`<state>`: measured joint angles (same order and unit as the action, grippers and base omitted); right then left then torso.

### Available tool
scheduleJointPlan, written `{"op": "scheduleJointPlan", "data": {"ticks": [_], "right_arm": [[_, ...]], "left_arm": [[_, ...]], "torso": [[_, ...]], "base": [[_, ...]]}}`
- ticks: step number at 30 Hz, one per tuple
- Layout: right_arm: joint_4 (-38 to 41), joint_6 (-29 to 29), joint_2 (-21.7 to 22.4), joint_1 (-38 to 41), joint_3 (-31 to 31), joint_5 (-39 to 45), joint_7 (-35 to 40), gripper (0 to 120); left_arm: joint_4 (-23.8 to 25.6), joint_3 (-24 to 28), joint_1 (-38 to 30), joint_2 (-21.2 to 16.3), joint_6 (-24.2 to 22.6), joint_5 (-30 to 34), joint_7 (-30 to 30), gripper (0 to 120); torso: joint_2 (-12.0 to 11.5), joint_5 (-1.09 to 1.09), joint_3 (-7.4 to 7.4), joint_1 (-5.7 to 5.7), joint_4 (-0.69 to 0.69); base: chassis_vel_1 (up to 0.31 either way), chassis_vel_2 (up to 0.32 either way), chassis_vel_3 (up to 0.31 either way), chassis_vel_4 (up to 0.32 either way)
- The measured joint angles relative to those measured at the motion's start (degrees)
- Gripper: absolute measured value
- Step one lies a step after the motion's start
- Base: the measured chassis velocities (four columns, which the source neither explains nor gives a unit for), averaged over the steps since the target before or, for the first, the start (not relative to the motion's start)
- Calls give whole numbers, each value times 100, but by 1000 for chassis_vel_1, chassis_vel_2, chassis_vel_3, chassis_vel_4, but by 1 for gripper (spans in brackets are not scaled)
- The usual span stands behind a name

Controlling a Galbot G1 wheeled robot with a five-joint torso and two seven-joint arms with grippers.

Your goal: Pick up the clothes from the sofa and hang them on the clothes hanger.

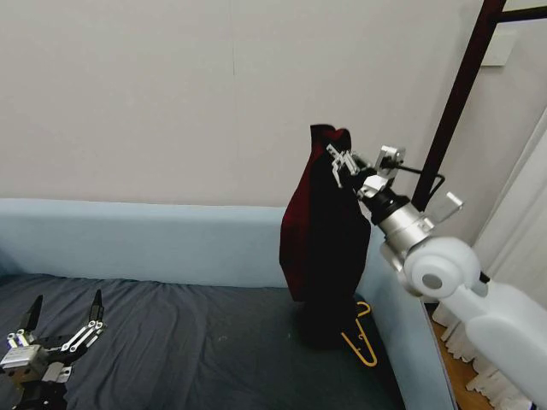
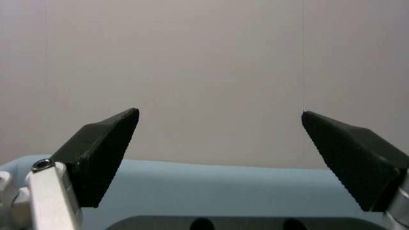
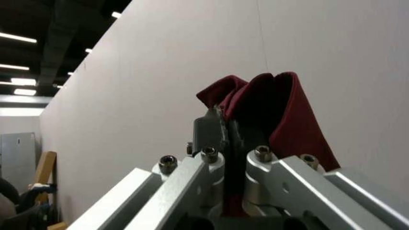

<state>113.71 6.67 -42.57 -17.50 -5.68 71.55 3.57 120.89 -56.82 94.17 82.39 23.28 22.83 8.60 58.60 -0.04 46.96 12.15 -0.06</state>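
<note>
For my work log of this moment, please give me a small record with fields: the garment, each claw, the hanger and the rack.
garment: dark red, lifted, hanging down over the right end of the sofa
right claw: shut on the garment's top edge, raised in front of the wall
left claw: open, holding nothing, low over the left part of the seat
hanger: yellow, lying on the seat beside the garment's lower end
rack: dark upright pole right of the sofa; garment not yet on it
</note>
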Motion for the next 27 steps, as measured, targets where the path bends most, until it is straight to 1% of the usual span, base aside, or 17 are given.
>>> {"op": "scheduleJointPlan", "data": {"ticks": [6, 20, 27], "right_arm": [[2, -7, 71, 92, -44, 86, -35, 0], [112, -30, 167, -26, -14, 134, -113, 0], [-51, -41, 245, 140, -15, 91, -314, 0]], "left_arm": [[-1, 16, -10, -10, 1, 6, -2, 100], [140, -34, 101, 37, 31, 9, -2, 100], [144, -41, 117, 61, 66, 11, -2, 100]], "torso": [[0, 0, 0, 0, 0], [0, 0, 0, 0, 0], [0, 0, 0, 0, 0]], "base": [[0, 0, 0, 0], [0, 0, 0, 0], [0, 0, 0, 0]]}}
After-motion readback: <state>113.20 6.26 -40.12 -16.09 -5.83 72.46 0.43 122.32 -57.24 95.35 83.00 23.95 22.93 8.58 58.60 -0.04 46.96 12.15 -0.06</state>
